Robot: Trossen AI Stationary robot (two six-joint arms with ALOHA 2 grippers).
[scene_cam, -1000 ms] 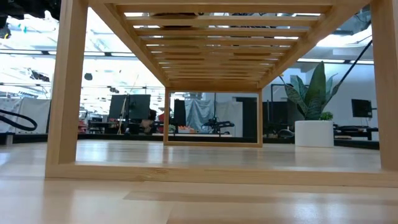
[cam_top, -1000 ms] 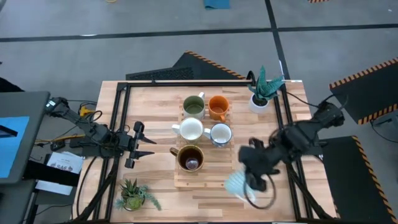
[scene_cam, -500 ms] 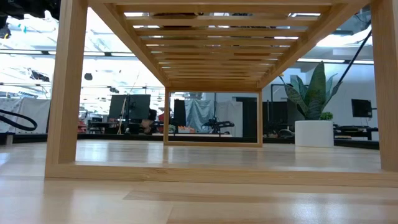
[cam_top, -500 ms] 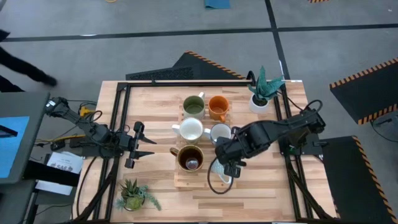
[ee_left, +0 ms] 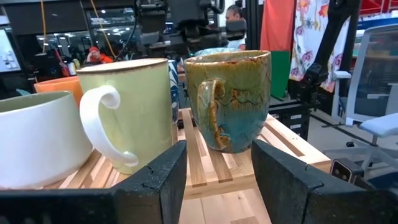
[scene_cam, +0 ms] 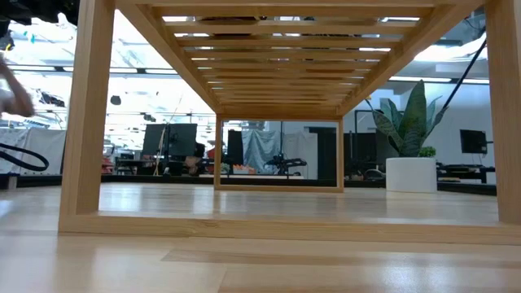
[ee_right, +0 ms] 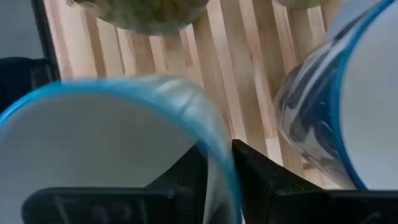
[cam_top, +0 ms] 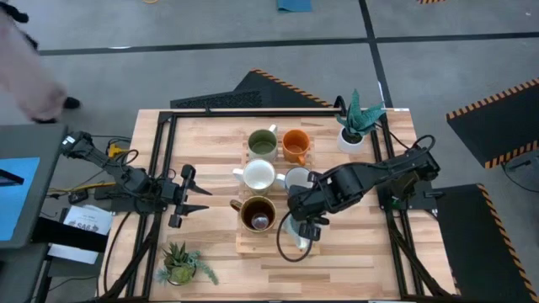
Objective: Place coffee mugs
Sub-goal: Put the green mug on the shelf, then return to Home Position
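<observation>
Right tool [cam_top: 301,233] pinches blue-rimmed mug [ee_right: 118,149] rim over slatted rack [cam_top: 265,246]

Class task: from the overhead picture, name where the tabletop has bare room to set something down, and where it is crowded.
Bare wood lies between the slatted rack and the spiky plant, and along the table edge behind the mugs. Crowded: the rack, where the right gripper holds a blue-rimmed mug beside the brown mug.

On my table [cam_top: 210,135] a slatted wooden rack [cam_top: 268,246] sits at the middle. A white pot with a teal plant [cam_top: 355,122] stands at the far right corner, and a small pot with a spiky green plant [cam_top: 179,264] stands near the front left. Beyond the far edge lies a black mat with striped edging [cam_top: 244,91]. A person's pale sleeve [cam_top: 25,80] shows at the far left.
</observation>
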